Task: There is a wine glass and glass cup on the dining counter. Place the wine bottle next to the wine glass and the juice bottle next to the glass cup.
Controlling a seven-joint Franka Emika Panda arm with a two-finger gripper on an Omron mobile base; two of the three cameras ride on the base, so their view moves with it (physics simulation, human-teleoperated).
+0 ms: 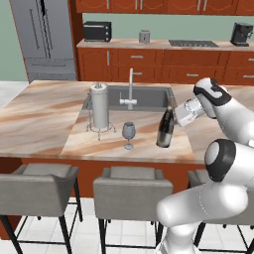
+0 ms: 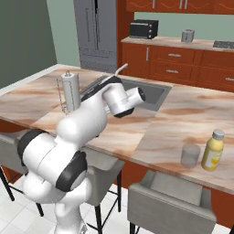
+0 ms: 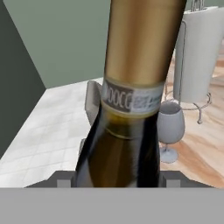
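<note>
My gripper is shut on the neck of the wine bottle, a dark bottle that leans slightly over the dining counter. Its base is at the counter top, just right of the wine glass; I cannot tell whether it touches. In the hand view the wine bottle looms close, with the wine glass just behind it on the right. Farther along the dining counter, the yellow juice bottle stands upright right beside the glass cup. In the right base view my own arm hides the wine bottle.
A paper towel holder stands left of the wine glass. The inset sink and its faucet lie behind the bottle. Grey stools line the counter's near edge. Cabinets and appliances run along the back wall.
</note>
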